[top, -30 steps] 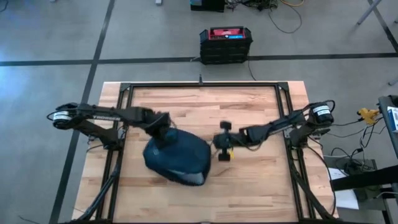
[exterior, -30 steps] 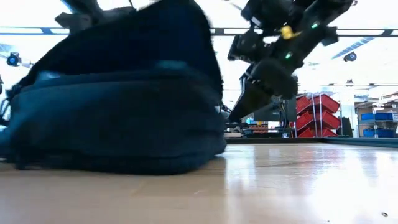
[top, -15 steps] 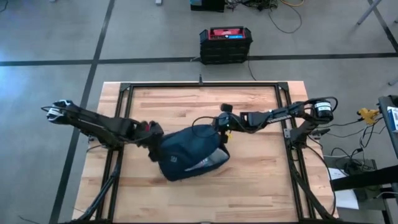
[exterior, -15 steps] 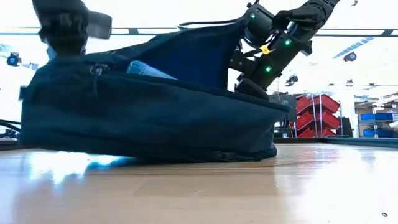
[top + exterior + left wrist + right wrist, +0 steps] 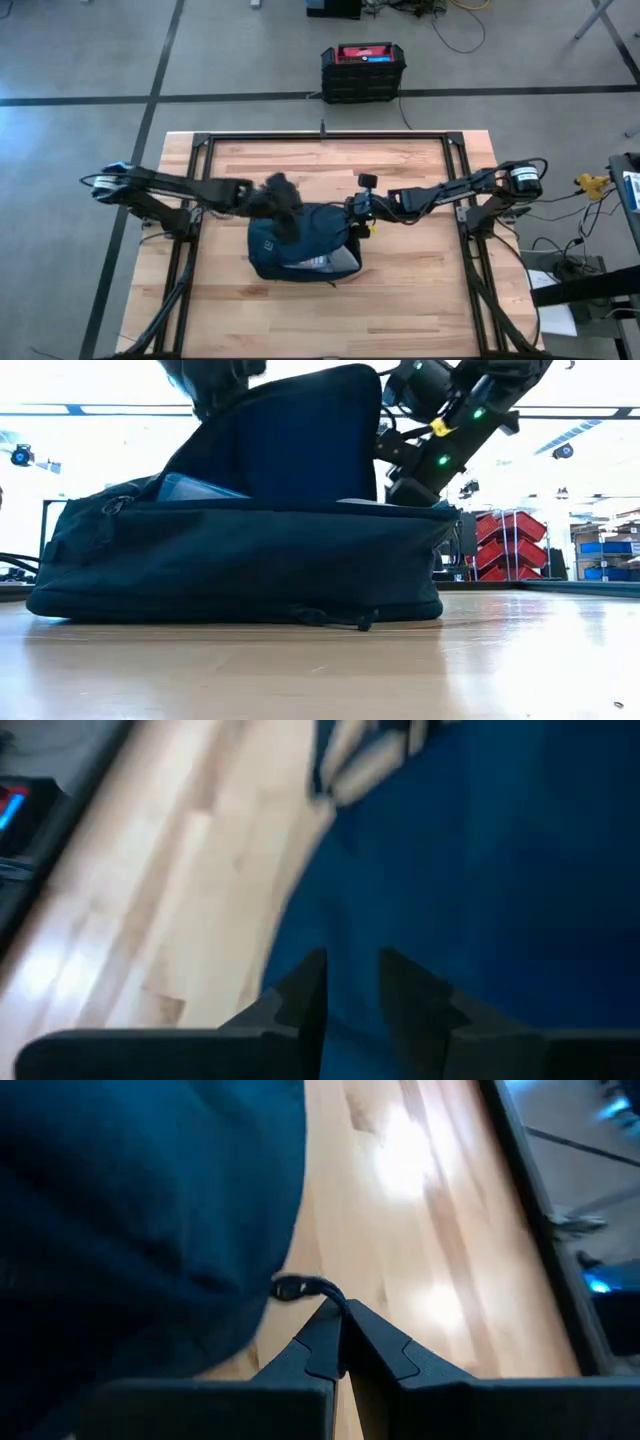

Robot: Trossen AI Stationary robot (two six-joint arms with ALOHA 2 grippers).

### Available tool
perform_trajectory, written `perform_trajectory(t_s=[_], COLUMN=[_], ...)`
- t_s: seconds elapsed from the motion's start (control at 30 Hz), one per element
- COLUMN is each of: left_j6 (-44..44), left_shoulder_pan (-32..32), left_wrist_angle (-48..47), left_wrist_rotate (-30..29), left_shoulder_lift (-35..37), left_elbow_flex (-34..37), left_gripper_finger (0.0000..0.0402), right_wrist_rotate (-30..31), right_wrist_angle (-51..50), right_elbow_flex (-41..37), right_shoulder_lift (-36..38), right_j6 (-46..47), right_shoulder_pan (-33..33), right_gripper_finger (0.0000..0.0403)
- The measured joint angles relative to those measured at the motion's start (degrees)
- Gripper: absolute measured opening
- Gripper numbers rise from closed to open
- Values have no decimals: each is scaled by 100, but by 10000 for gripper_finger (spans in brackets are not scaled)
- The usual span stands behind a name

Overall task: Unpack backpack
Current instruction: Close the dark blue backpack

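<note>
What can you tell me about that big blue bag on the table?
The backpack is dark navy soft fabric, lying flat near the middle of the wooden table. Its front flap stands raised and open, and something light blue shows inside the opening. A light grey patch shows on its top from above. The left gripper is at the flap's upper edge. The right gripper is at the bag's right side, jaws shut on a small dark loop, seemingly a zipper pull.
</note>
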State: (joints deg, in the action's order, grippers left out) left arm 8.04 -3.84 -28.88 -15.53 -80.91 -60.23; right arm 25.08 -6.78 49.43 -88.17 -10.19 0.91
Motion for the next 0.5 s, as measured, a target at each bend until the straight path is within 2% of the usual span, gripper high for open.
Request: perform_trajectory(t_s=[0.13,0.27,0.37,0.5], left_j6=[-149,-142,-88,-8], left_shoulder_pan=[30,39,37,37], left_wrist_angle=[89,238,179,-21], left_wrist_rotate=[-67,-154,-122,1], left_shoulder_lift=[-893,-1466,-1584,-1470], left_elbow_flex=[-9,-60,-68,-12], left_gripper_finger=[71,65,65,65], right_wrist_rotate=[204,225,242,224], right_wrist_angle=[-386,-359,-81,821], right_elbow_flex=[-28,-215,-438,-762], right_shoulder_lift=[467,776,767,372], right_j6=[261,738,1339,1989], right_shoulder_pan=[477,1132,1624,2159], right_gripper_finger=[0,0,0,0])
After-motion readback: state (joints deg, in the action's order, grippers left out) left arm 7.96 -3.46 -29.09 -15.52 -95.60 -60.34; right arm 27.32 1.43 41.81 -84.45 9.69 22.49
